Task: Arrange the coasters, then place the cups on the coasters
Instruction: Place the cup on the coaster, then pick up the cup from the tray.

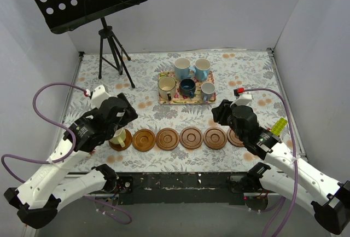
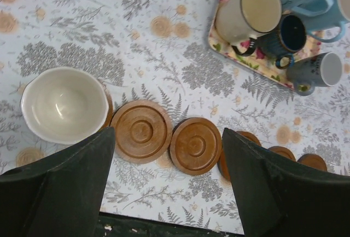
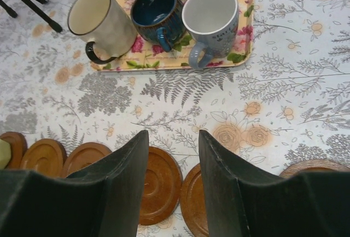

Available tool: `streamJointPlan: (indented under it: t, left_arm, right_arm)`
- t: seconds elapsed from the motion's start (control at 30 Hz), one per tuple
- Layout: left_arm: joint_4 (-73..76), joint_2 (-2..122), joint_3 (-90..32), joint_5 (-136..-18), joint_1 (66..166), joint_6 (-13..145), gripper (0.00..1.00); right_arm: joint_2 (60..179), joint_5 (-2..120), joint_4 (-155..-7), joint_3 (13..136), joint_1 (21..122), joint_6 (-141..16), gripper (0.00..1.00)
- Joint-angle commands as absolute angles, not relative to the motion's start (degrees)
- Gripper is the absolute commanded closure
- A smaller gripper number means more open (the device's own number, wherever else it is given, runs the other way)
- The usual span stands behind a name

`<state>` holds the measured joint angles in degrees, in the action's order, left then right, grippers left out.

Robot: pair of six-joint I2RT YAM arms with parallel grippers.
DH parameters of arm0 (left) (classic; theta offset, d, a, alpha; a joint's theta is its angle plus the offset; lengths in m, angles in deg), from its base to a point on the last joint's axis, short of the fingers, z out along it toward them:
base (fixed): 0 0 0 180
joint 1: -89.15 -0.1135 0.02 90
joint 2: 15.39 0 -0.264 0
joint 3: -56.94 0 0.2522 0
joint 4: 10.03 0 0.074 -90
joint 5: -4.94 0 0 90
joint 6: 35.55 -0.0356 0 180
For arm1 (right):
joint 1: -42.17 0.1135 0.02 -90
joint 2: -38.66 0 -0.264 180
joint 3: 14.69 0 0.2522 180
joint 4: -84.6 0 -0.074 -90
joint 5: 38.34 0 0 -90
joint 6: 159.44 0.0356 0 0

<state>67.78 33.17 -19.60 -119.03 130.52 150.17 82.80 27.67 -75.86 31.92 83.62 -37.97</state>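
Note:
Six coasters lie in a row near the front edge, from the leftmost coaster to the rightmost coaster, which my right gripper partly covers. A pale yellow-green cup stands on the leftmost one. My left gripper hangs open just right of that cup, nothing between its fingers, over two bare coasters. The other cups sit on the floral tray: two light blue, cream, dark blue, grey-blue. My right gripper is open and empty above a coaster.
A black music stand on a tripod stands at the back left. White walls close in the table on three sides. The flowered cloth lies bare between the tray and the coaster row. The front table edge runs just in front of the coasters.

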Motion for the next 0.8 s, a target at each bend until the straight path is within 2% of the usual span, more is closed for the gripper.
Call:
streamJointPlan:
  t: [0.0,0.2,0.37,0.57,0.77]
  left_arm:
    - [57.88,34.79,-21.68,-118.28,130.46,137.60,0.18]
    - [46.82,38.84,-22.65,-114.69,127.05,125.92,0.09]
    - [38.02,42.61,-22.03,-97.05,112.03,118.88,0.11]
    - [34.41,44.56,-22.04,-85.07,97.35,115.89,0.09]
    - [29.15,37.80,-13.17,-96.91,95.57,108.07,0.10]
  right_arm:
    - [84.97,25.29,-73.83,36.42,83.04,-44.46,0.50]
    - [90.69,24.93,-65.65,44.94,81.29,-52.20,0.49]
    - [95.69,34.06,-64.86,51.53,77.86,-56.77,0.48]
    - [106.76,40.40,-58.36,63.92,75.40,-60.20,0.48]
    - [116.69,47.51,-58.35,74.99,72.24,-62.75,0.48]
